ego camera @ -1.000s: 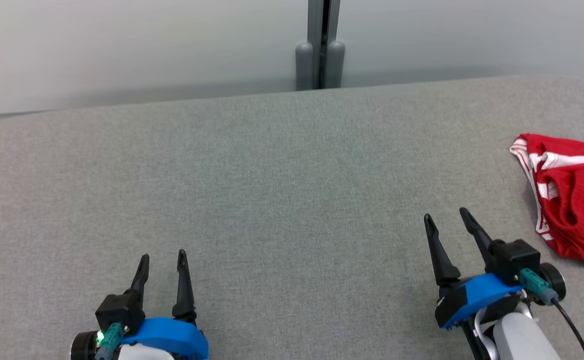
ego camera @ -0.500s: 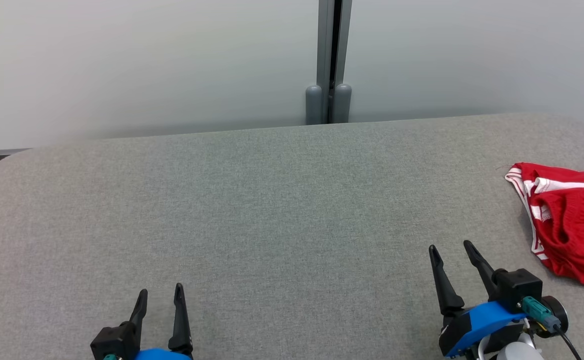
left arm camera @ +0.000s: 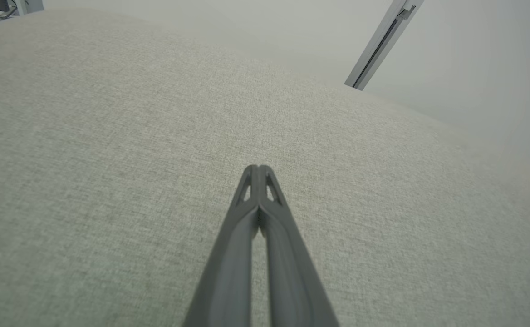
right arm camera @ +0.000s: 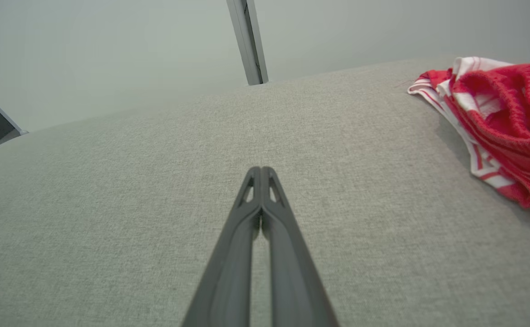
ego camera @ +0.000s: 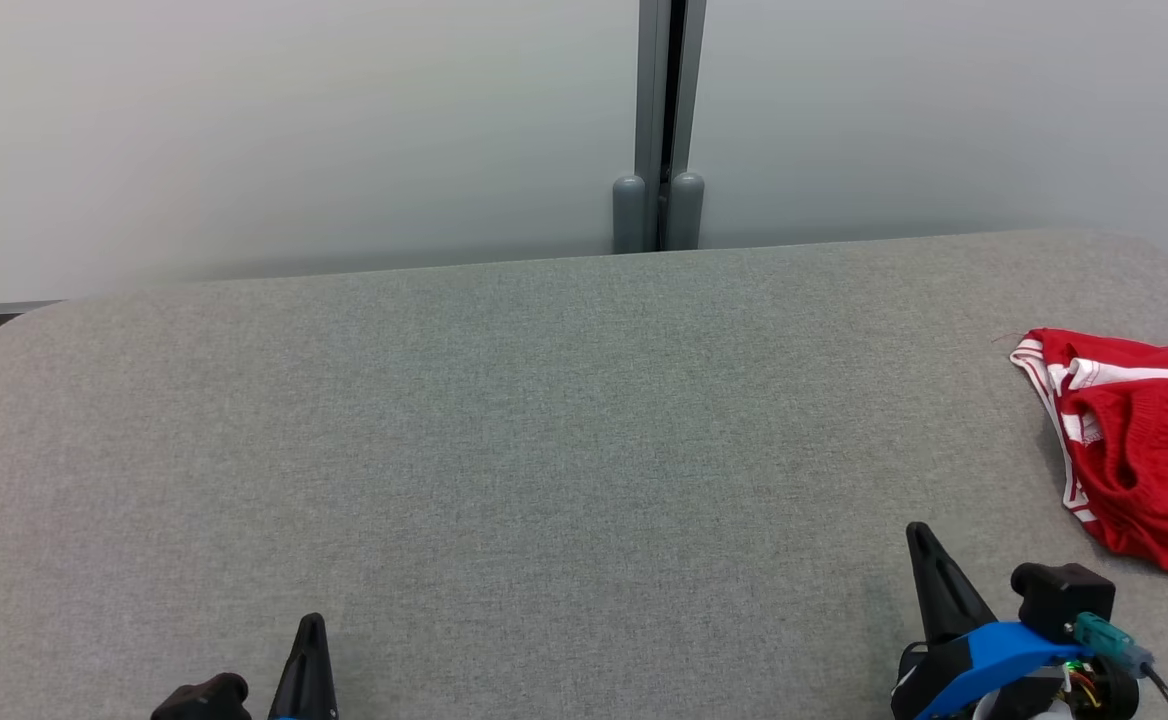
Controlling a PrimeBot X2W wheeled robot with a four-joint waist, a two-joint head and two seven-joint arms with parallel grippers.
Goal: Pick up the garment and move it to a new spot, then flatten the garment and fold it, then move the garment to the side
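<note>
The garment is a crumpled red piece with white stripes, lying at the far right of the grey table. It also appears in the right wrist view as the garment at the upper right. My right gripper sits low near the front edge, to the left of the garment and apart from it, shut with nothing between its fingers. My left gripper is at the bottom left, far from the cloth, and is shut and empty too, its fingertips pressed together over bare table.
A pale wall with a grey vertical post runs behind the table's rear edge. The table's rounded left corner shows at the left. The garment runs past the right border of the head view.
Both grippers have shut; they stood open in the earlier frames. Both have slid lower in the head view, which itself shifted upward. The garment lies as before.
</note>
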